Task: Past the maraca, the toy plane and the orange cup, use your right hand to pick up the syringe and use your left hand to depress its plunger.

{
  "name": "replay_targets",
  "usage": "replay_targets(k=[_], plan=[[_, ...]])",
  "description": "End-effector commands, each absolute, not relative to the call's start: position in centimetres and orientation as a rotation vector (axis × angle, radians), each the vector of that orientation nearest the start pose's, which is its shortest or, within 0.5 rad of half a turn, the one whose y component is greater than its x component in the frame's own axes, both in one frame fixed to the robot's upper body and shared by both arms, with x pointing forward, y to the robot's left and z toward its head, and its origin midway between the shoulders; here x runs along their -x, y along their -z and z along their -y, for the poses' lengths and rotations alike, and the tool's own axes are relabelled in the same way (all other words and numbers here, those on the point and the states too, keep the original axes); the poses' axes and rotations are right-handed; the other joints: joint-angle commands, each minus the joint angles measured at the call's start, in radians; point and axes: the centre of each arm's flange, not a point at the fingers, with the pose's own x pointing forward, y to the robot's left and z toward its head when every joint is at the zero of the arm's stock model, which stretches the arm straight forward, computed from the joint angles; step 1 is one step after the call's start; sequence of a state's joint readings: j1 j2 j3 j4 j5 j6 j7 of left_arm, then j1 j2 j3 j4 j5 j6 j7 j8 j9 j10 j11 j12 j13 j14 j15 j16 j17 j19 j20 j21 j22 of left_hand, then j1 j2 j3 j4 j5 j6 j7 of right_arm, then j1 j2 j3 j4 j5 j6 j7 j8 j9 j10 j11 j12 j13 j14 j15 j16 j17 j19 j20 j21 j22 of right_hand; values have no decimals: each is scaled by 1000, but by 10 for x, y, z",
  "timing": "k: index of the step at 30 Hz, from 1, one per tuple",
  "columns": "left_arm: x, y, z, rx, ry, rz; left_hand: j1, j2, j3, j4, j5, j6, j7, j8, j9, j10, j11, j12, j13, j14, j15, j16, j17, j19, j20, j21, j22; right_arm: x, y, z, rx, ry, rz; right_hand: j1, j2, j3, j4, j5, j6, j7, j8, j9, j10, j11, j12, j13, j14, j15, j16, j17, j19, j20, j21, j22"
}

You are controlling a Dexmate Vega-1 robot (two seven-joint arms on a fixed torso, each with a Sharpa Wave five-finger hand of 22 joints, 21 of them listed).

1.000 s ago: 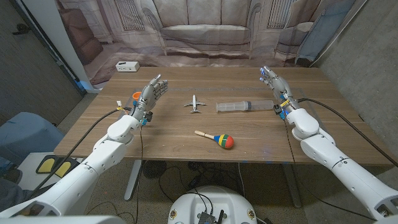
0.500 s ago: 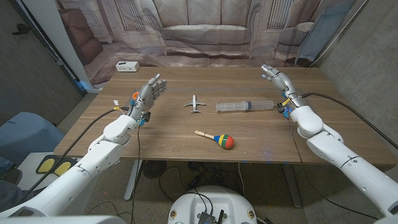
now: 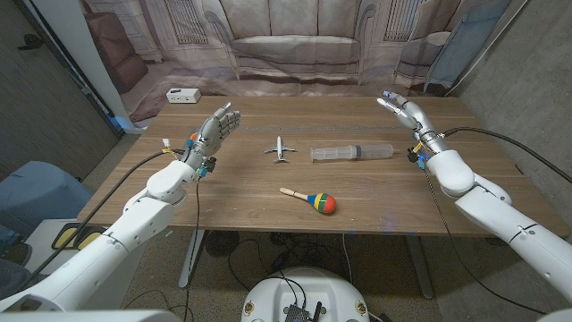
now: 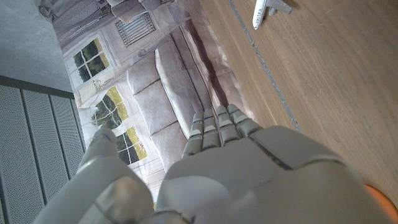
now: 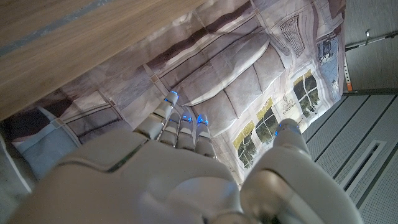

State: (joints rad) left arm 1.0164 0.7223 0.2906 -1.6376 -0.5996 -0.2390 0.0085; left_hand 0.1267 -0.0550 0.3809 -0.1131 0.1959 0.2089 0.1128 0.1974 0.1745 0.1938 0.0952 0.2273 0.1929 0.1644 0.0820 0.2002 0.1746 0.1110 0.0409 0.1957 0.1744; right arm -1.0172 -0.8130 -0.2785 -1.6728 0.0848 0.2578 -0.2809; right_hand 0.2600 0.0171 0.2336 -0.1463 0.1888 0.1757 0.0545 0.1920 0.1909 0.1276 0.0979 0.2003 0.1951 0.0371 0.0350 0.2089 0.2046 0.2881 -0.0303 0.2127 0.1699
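Observation:
The clear syringe [image 3: 351, 153] lies on its side mid-table, nozzle end toward the right. The small white toy plane [image 3: 281, 148] sits just left of it, and also appears in the left wrist view [image 4: 266, 10]. The maraca [image 3: 311, 200], wooden handle and coloured head, lies nearer the front edge. The orange cup [image 3: 194, 139] is mostly hidden behind my left hand [image 3: 215, 131], which hovers open at the table's left. My right hand [image 3: 407, 117] is raised open, to the right of and beyond the syringe's nozzle end, holding nothing.
A white power strip [image 3: 182, 96] lies at the back left of the wooden table [image 3: 241, 201]. A printed backdrop of a sofa hangs behind the table. Cables trail from both wrists.
My right hand has drifted rightward and slightly farther back, away from the syringe. My left hand has lifted a little and stayed open over the cup.

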Motion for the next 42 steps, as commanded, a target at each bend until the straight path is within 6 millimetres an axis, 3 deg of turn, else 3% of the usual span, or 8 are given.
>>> replay_targets(k=[1, 7, 14, 24, 32, 37, 42], plan=[[-581, -2, -300, -154, 258, 681, 10, 2, 3, -6, -2, 13, -1, -2, 5, 14, 2, 5, 5, 12, 5, -3, 5, 7, -4, 0, 4, -551, -28, 336, 756, 136, 855, 15, 5, 3, -2, -2, 63, -9, 27, 5, -21, -1, -5, 3, 2, 5, -1, -1, 16, -3, -6, 2], [-579, -6, -300, -164, 262, 690, 11, 3, 2, -6, -3, 16, -4, -1, 5, 16, -1, 5, 5, 17, 4, -2, 5, 11, -3, 2, 4, -549, -29, 336, 817, 171, 854, 25, 8, 5, -3, -1, 13, -8, 6, 8, -36, -2, -7, 4, 4, 4, -1, -1, 25, -3, -7, 2], [-574, -23, -310, -238, 234, 708, 12, 5, 3, -6, -3, 19, -8, -1, 5, 17, 1, 4, 5, 15, 3, -4, 5, 7, 0, 0, 4, -547, -32, 337, 914, 190, 824, 35, 6, 5, -5, 0, -7, -36, 1, 7, -39, -38, -5, 3, 9, -15, 1, 0, 35, -9, -7, 3], [-578, -16, -316, -200, 222, 715, 14, 7, 2, -7, -4, 21, -6, -2, 5, 20, -7, 3, 5, 18, 0, -5, 5, 10, -1, 2, 4, -543, -39, 332, 1048, 195, 792, 47, 9, 8, -7, 1, -16, -19, -1, 7, -50, -28, -8, 2, -4, -11, -5, -1, 28, -9, -12, 3], [-581, -14, -307, -193, 260, 710, 15, 8, 2, -7, -4, 22, -3, -3, 5, 23, -4, 3, 5, 21, -1, -5, 5, 13, -1, 3, 4, -541, -46, 328, 1137, 176, 761, 53, 10, 10, -8, 1, -20, -8, -1, 6, -44, -22, -5, 1, -8, -7, -6, -1, 23, -5, -15, 2], [-584, -13, -302, -189, 273, 705, 16, 9, 2, -7, -5, 22, -2, -4, 5, 23, -5, 2, 5, 22, 0, -5, 5, 15, -2, 3, 4, -539, -50, 326, 1183, 150, 704, 69, 16, 16, -11, 1, 0, -23, 7, 5, -17, -21, 5, 1, 10, -7, 0, -3, 31, -1, -14, 2], [-584, -13, -299, -191, 274, 703, 16, 10, 2, -7, -5, 24, -4, -3, 5, 25, -6, 2, 5, 23, -1, -5, 5, 15, -1, 3, 4, -539, -54, 323, 1257, 144, 648, 77, 17, 18, -11, 0, -24, -20, -1, 4, -23, -26, 2, 0, 8, -4, -1, -3, 28, 4, -16, 2]])
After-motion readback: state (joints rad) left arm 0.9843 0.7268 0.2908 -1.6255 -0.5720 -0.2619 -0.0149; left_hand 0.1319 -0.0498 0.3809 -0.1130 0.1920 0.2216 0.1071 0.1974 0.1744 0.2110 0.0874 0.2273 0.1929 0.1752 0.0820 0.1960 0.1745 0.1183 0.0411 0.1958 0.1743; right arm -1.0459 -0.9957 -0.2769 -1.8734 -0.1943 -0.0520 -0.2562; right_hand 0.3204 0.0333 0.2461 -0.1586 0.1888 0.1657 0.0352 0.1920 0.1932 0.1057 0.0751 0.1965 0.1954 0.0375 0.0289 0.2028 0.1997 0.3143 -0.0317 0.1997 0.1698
